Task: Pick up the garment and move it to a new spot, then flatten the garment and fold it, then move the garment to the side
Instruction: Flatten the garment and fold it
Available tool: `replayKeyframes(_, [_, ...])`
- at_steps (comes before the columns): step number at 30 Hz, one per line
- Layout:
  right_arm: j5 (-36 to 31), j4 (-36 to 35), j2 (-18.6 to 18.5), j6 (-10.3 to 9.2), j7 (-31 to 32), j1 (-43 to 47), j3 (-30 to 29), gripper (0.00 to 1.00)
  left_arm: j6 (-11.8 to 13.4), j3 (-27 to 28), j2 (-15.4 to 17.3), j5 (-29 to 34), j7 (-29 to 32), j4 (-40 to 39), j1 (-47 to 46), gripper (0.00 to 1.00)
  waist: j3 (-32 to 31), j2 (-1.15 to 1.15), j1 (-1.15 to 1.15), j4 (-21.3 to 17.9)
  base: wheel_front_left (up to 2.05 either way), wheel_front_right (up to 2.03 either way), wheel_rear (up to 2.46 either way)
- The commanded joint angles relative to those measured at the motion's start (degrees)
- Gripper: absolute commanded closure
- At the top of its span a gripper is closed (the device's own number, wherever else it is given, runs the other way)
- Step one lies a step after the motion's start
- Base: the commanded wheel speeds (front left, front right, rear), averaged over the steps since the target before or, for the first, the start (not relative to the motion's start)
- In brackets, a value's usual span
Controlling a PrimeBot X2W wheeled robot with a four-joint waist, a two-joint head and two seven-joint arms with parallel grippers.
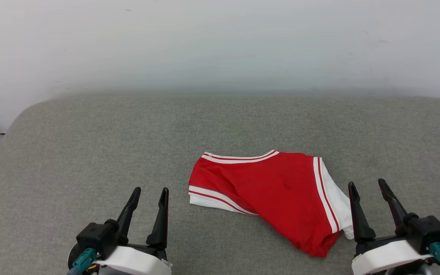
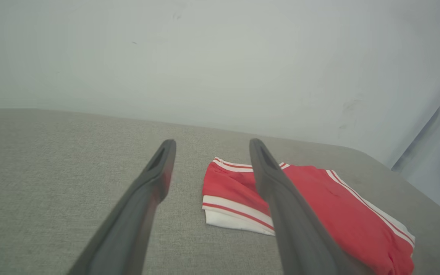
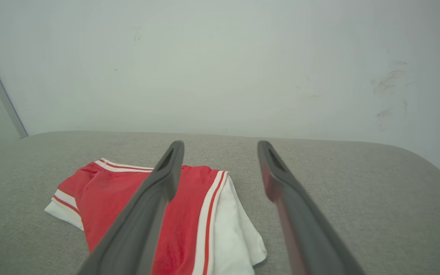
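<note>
Grey cushion (image 1: 90, 145) bears one red-and-white garment (image 1: 281, 191).

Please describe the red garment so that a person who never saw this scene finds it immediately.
Start at the grey fabric surface before the white wall. On its near half, right of centre, lies a rumpled T-shirt, nearer the right gripper than the left gripper. Its red body, white sleeves and striped trim set it apart from the grippers.

Black left pincer (image 1: 151, 189) and right pincer (image 1: 367, 182), long tapered fingers (image 1: 160, 217), white wrist shells (image 1: 136, 262), teal connectors (image 1: 84, 259).
</note>
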Motion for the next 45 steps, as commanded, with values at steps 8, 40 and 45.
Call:
replayKeyframes(8, [-2.45, -0.12, 0.07, -0.04, 8.51, -2.95, -1.52, 0.0, -1.88, 0.35, -1.56, 1.85, -0.15, 1.23, -1.15, 0.0, 2.38, 0.0, 0.0, 0.56, 0.0, 0.0, 0.0])
replayKeyframes(40, [-2.84, 8.67, -6.31, -0.07, 58.16, -12.58, -6.81, 1.0, -4.28, 2.21, -3.92, 3.54, -0.14, 2.12, -6.34, 0.0, 12.03, 0.0, 0.0, 7.01, 0.0, 0.0, 0.0])
replayKeyframes(45, [-4.74, 7.06, -10.42, -0.07, 56.22, -14.87, -8.85, 1.0, -4.38, 2.03, -4.05, 3.1, -0.14, 2.21, -6.7, 0.0, 11.78, 0.0, 0.0, 6.06, 0.0, 0.0, 0.0])
